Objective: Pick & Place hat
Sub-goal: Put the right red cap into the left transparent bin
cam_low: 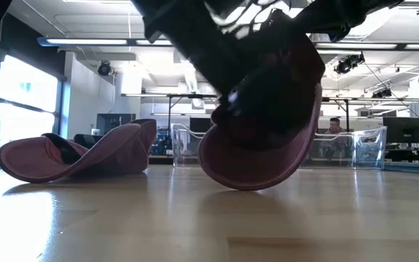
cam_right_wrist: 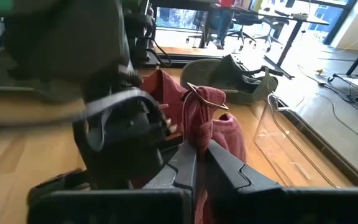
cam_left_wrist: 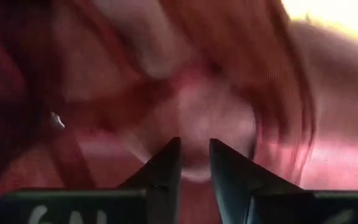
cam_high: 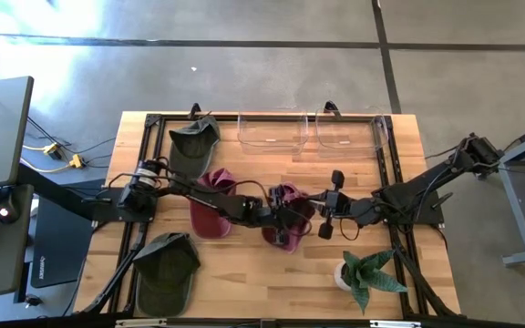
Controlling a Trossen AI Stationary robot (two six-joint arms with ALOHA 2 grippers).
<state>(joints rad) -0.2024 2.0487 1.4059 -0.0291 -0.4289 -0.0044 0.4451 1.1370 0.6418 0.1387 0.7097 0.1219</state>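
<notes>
Right jaws pinch maroon hat (cam_high: 285,215), crumpled, brim (cam_low: 257,164) curved, lifted off table (cam_high: 244,264).

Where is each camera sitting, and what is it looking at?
High view: above the table, looking straight down; both arms meet at the lifted maroon hat.
Low view: at tabletop height, looking across; the lifted maroon hat hangs under dark arms.
Left wrist view: on the left arm, pressed against maroon cloth; its own fingers show.
Right wrist view: on the right arm; the right gripper pinches the hat strap.
High and low views share the second maroon hat.
</notes>
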